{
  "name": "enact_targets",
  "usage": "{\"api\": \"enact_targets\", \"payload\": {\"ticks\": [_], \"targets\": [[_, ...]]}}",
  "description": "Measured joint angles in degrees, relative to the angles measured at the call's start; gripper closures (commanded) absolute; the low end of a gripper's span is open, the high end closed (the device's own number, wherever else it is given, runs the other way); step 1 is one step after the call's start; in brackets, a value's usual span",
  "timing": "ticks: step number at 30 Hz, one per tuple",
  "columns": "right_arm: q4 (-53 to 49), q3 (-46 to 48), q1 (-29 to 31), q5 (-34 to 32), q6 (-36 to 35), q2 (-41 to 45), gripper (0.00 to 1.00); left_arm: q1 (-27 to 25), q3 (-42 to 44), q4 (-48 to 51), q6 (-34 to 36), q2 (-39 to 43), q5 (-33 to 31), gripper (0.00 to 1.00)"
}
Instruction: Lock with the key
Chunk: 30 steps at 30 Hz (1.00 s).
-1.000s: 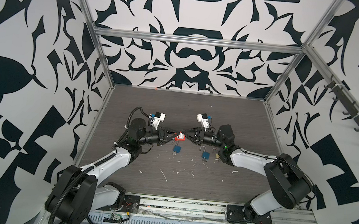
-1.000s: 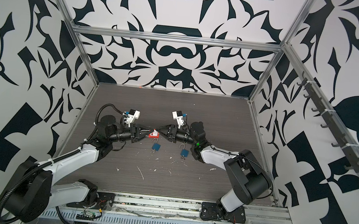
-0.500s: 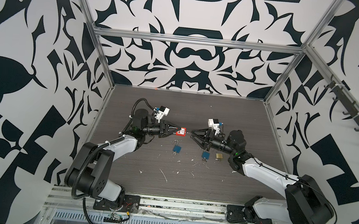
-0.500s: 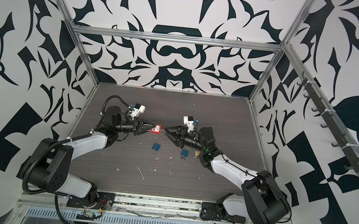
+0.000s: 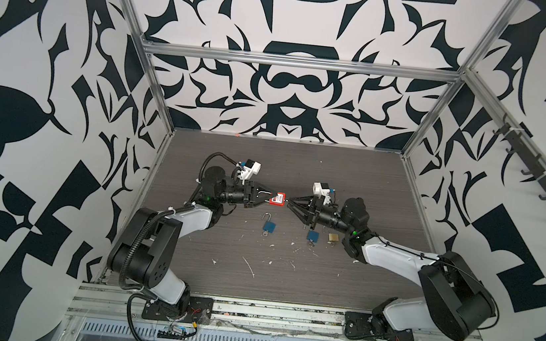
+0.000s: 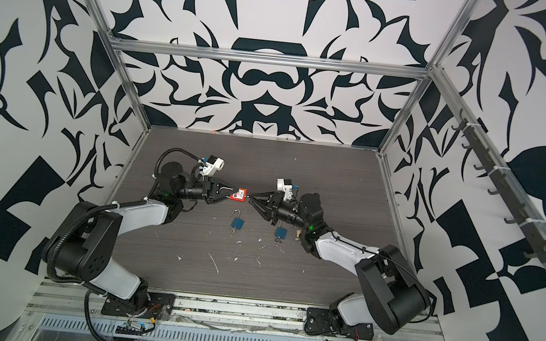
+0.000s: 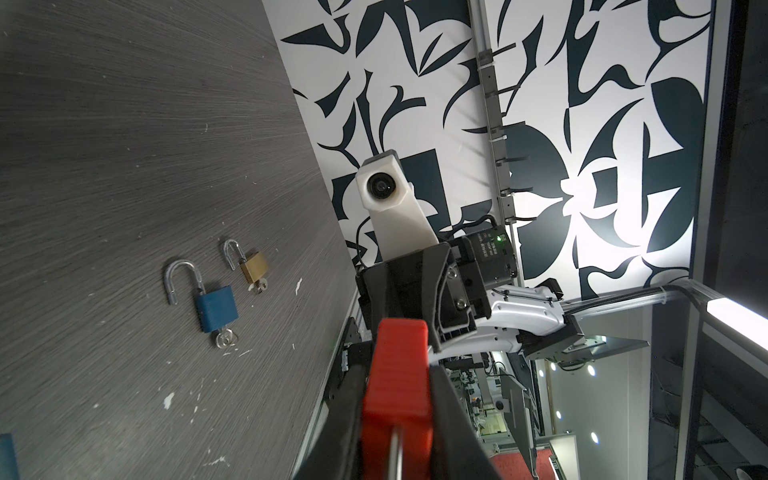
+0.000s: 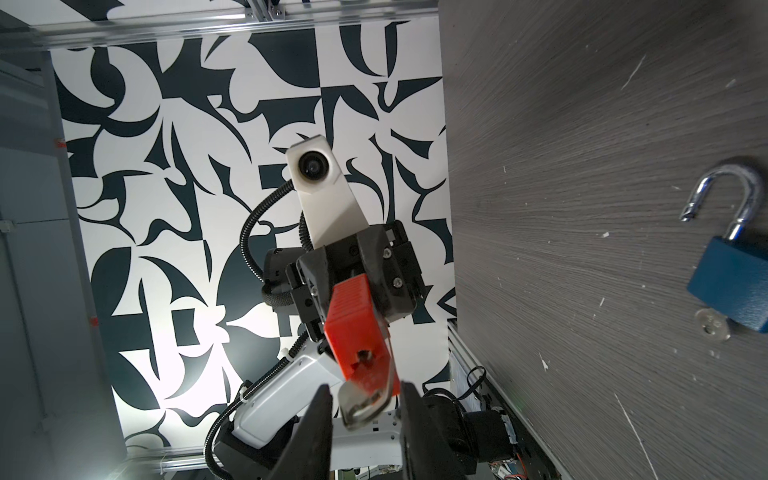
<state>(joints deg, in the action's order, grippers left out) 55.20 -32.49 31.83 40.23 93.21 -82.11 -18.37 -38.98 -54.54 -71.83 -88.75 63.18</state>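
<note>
Enclosing walls: patterned wall panels (image 5: 69, 53) in black and white on three sides in both top views; aluminium frame (image 5: 297, 61) at the edges; hook rail (image 5: 524, 163) along the right-hand wall
Tabletop: dark grey wood-grain table (image 5: 287, 283) flecked with white scraps; both arm bases bolted to the front rail (image 5: 266, 316)
Red padlock: red padlock (image 5: 277, 199) in the air over the table's middle; body clamped in the left gripper (image 5: 267, 198), shackle pointing back into it
Right gripper: right gripper (image 5: 290, 202) meets the padlock's keyhole end, tips close together
Loose locks: left blue padlock (image 5: 269, 225), right blue padlock (image 5: 313, 235) and brass padlock (image 5: 333, 236) lie on the table nearer the front rail, shackles open
Left wrist view: red padlock (image 7: 399, 374) squeezed between both black fingers (image 7: 345, 415); right blue padlock (image 7: 217, 308) and brass padlock (image 7: 253, 266) lie side by side on the grain, each with a key in; patterned wall behind
Right wrist view: key (image 8: 365, 399) juts from the red padlock's (image 8: 357, 332) keyhole end; its bow sits between the right gripper's fingers (image 8: 419, 436); a sliver of gap shows on one side, so whether they pinch it cannot be told; left blue padlock (image 8: 731, 291) on the table, key in
</note>
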Motion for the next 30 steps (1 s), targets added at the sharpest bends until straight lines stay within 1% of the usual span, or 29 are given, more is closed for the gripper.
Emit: {"api": "enact_targets", "payload": {"ticks": [3, 8, 12, 13, 17, 24, 27, 30], "targets": [[1.88, 0.0, 0.0, 0.2, 0.76, -1.01, 0.84, 0.0, 0.09, 0.28, 0.15, 0.0, -0.02, 1.0], [3.43, 0.0, 0.0, 0.55, 1.22, -1.77, 0.89, 0.0, 0.11, 0.46, 0.24, 0.0, -0.04, 1.0], [4.07, 0.0, 0.0, 1.25, 0.48, -2.21, 0.99, 0.0, 0.11, 0.55, -0.42, 0.0, -0.09, 1.0], [4.39, 0.0, -0.02, 1.49, 0.07, -2.34, 1.0, 0.0, 0.11, 0.61, -0.81, 0.0, -0.09, 1.0], [4.22, -0.02, -0.37, 2.86, -3.61, -2.32, 1.0, 0.0, 0.11, 0.63, -2.97, 0.0, 0.22, 1.0], [-2.03, 0.0, -1.77, 5.01, -14.38, 1.55, 1.0, -0.42, 0.13, 1.03, -7.43, 0.26, 1.18, 1.0], [-1.77, 0.48, -2.27, 5.86, -16.04, 1.92, 1.0, -0.68, 0.11, 2.27, -7.67, 0.98, 1.18, 1.0], [1.64, 2.14, -2.82, 6.49, -15.26, 1.73, 1.0, -0.98, 0.11, 4.61, -6.67, 1.81, 1.18, 1.0]]}}
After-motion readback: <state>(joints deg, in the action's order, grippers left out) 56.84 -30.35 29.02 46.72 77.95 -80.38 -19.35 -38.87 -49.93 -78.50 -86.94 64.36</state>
